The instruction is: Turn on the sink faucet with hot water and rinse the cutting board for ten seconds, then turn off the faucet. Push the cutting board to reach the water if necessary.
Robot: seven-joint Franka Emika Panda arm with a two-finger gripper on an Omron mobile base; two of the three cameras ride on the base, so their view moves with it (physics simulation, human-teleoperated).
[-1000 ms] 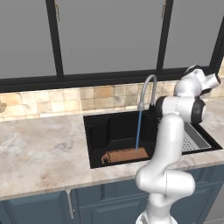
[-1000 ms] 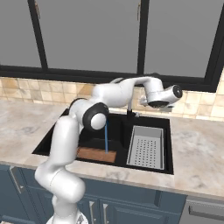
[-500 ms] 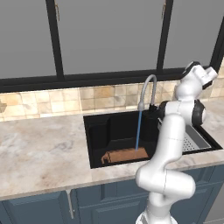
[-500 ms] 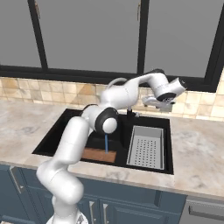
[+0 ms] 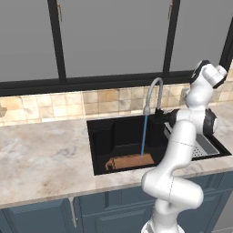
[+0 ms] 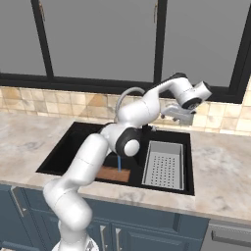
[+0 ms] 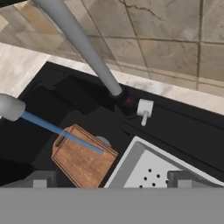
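Observation:
The grey gooseneck sink faucet [image 5: 154, 89] arches over the black sink [image 5: 103, 136]. From its nozzle [image 7: 8, 107] a thin blue water stream [image 5: 143, 135] falls onto the brown cutting board [image 5: 130, 161], which lies flat on the basin floor near the front. In the hand view the water [image 7: 61, 130] meets the cutting board [image 7: 82, 158] near its upper corner. A small white lever [image 7: 145, 109] sticks out beside the faucet's dark base [image 7: 127, 101]. My gripper [image 6: 175, 113] hangs open high above the sink's back right, touching nothing. Its fingertips [image 7: 39, 179] stand wide apart.
A grey perforated drain tray [image 6: 164, 164] fills the right part of the sink. Marble counter [image 5: 41, 150] runs left and right of the basin. The tiled backsplash [image 5: 91, 102] and dark window frames rise close behind the faucet.
My hand has risen and drawn back to the right, away from the faucet's base. The water keeps running onto the board, which has not moved.

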